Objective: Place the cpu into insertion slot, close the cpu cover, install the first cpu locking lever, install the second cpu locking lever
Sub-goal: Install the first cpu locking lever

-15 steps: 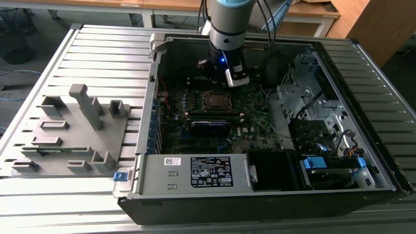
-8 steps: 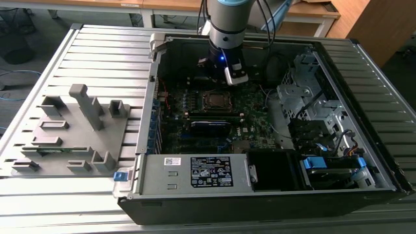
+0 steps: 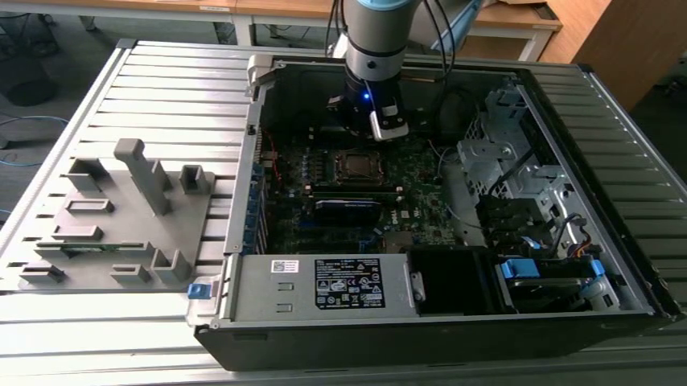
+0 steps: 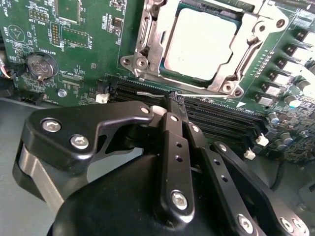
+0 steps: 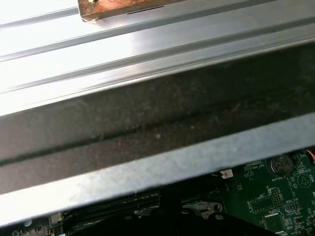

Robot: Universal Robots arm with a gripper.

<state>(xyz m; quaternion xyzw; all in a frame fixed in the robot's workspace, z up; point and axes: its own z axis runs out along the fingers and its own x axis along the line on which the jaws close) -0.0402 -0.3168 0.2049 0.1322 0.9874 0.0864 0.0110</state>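
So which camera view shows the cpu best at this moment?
The second wrist view: the cpu is large there, its silver-grey top plain inside the cpu cover. In the exterior view it is a small square patch near the arm. The first wrist view looks at the case wall and a strip of board.

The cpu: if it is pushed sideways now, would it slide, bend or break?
Probably stiff: the cpu shows a flat metal top, so bending seems unlikely. It likely would not slide, since the cpu cover frames its edges. The smooth top may be slippery to grip.
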